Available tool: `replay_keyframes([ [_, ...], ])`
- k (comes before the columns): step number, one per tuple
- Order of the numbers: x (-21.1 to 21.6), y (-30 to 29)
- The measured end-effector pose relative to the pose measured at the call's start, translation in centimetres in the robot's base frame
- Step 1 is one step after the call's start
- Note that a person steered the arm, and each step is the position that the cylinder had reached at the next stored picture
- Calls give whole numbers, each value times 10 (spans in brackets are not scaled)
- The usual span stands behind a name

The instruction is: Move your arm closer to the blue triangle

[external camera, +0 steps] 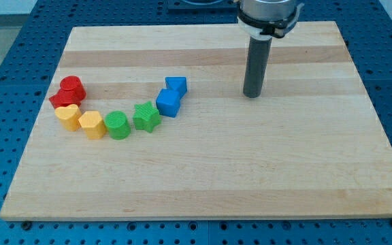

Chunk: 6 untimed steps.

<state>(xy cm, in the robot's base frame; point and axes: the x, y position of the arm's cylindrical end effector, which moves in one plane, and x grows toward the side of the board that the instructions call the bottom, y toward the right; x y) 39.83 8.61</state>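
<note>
The blue triangle [176,85] lies on the wooden board [209,177], left of centre, at the upper right end of a curved row of blocks. A blue cube [169,103] touches it just below. My tip [252,95] rests on the board to the right of the blue triangle, about a hand's width away, touching no block. The dark rod rises from the tip to the arm's head at the view's top.
The row runs down and left from the blue cube: a green star [145,116], a green cylinder [117,125], a yellow heart [92,124], a second yellow block [67,116] and two red blocks [69,92] near the board's left edge.
</note>
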Motion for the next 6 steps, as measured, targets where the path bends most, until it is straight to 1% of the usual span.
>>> replay_keyframes([
  [1,0,0],
  [2,-10,0],
  [3,-55,-12],
  [4,-65,-45],
  [6,-65,-116],
])
